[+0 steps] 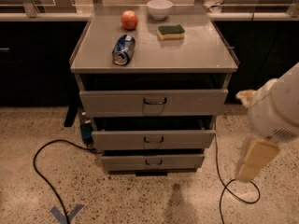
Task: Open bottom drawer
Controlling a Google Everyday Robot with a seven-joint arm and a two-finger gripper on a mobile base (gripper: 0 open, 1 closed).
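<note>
The grey cabinet (154, 55) has three drawers. The bottom drawer (121, 163) is the lowest and narrowest front, just above the floor, with a small dark loop handle (153, 162) at its centre. Only a thin dark gap shows above its front, and its inside is hidden. My gripper (252, 160) hangs at the right edge of the view below the white arm (276, 108). It is to the right of the cabinet, at about the cabinet top's height, and well apart from it.
On the cabinet top lie a blue can (123, 50) on its side, a red apple (129, 19), a white bowl (160, 8) and a green-yellow sponge (171, 31). Black cables (44, 174) loop on the speckled floor on both sides. Dark counters stand behind.
</note>
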